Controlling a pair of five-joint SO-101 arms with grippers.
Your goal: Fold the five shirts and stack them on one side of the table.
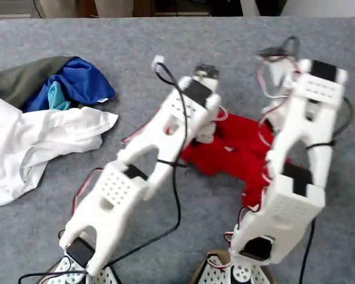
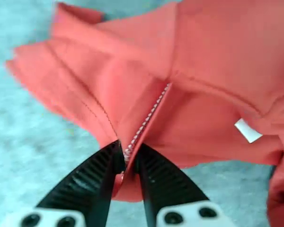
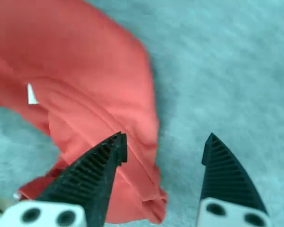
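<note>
While the grey felt table (image 1: 225, 47) lies under both arms, a crumpled white shirt (image 1: 35, 142) sprawls at nine o'clock and a bunched red fabric shirt (image 1: 236, 148) sits toward three o'clock. The left gripper (image 2: 128, 158) pinches its seamed fold; the right gripper (image 3: 165, 142) hangs spread wide over its edge.

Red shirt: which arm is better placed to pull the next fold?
Left, probably. The left pincer is shut on a seam of the red shirt, so it can pull at once. The right pincer hangs open at the shirt's edge, gripping nothing, partly over bare table.
</note>
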